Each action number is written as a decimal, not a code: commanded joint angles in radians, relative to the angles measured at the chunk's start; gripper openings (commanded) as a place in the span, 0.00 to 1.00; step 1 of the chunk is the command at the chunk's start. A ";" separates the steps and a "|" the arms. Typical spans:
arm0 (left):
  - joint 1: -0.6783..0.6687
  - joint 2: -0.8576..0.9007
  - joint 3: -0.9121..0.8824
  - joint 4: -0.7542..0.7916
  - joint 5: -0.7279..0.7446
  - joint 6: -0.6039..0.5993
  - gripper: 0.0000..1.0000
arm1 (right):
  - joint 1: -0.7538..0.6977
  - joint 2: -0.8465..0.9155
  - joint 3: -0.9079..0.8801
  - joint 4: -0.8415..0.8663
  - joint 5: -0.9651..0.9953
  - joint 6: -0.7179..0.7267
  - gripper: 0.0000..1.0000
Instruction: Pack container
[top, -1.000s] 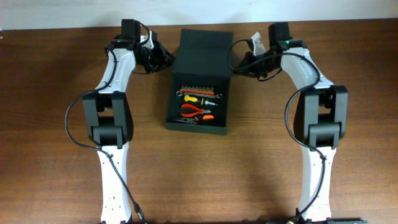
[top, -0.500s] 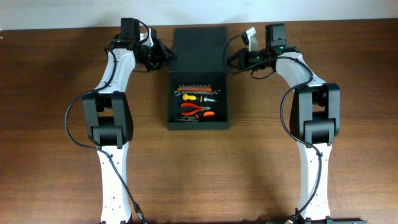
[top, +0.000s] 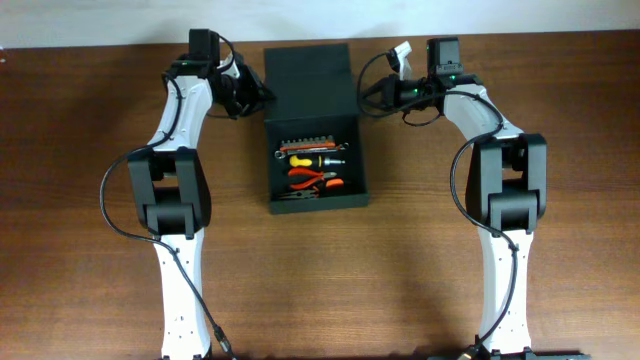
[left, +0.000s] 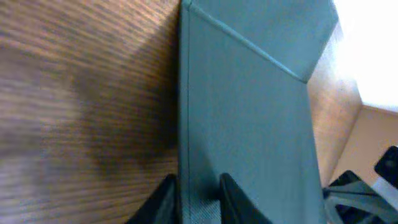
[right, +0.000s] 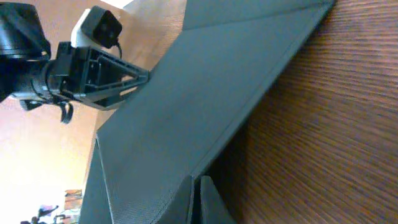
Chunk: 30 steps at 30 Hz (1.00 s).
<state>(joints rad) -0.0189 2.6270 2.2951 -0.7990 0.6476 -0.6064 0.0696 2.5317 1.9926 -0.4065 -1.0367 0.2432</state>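
Observation:
The container (top: 318, 203) is a dark box at the table's middle, open, with orange-handled hand tools (top: 312, 165) lying inside. Its flap lid (top: 308, 78) stands raised at the far side. My left gripper (top: 258, 97) is at the lid's left edge. In the left wrist view its fingers (left: 231, 198) straddle that edge of the lid (left: 249, 112), slightly open. My right gripper (top: 366, 97) is at the lid's right edge. The right wrist view shows the gripper (right: 194, 202) pinched shut on the thin rim of the lid (right: 186, 106).
Brown wooden table (top: 90, 250) lies all round the box. The left arm's wrist camera (right: 87, 56) shows beyond the lid in the right wrist view. Part of the right arm (left: 367, 186) shows past the lid in the left wrist view.
The container has slid left and turned squarer to the table. Both grippers moved left with the lid between them.

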 joint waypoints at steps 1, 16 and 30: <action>0.023 0.041 -0.025 0.064 0.012 0.012 0.31 | 0.016 -0.008 0.003 0.005 -0.073 0.002 0.04; 0.090 0.041 -0.025 0.004 0.068 -0.033 0.63 | 0.015 -0.008 0.003 -0.036 -0.024 0.002 0.04; 0.051 0.042 -0.025 -0.011 0.006 -0.027 0.02 | 0.023 -0.008 0.003 -0.099 0.053 0.002 0.04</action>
<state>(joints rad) 0.0521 2.6492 2.2734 -0.8314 0.6739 -0.6411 0.0780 2.5317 1.9930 -0.5053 -0.9989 0.2546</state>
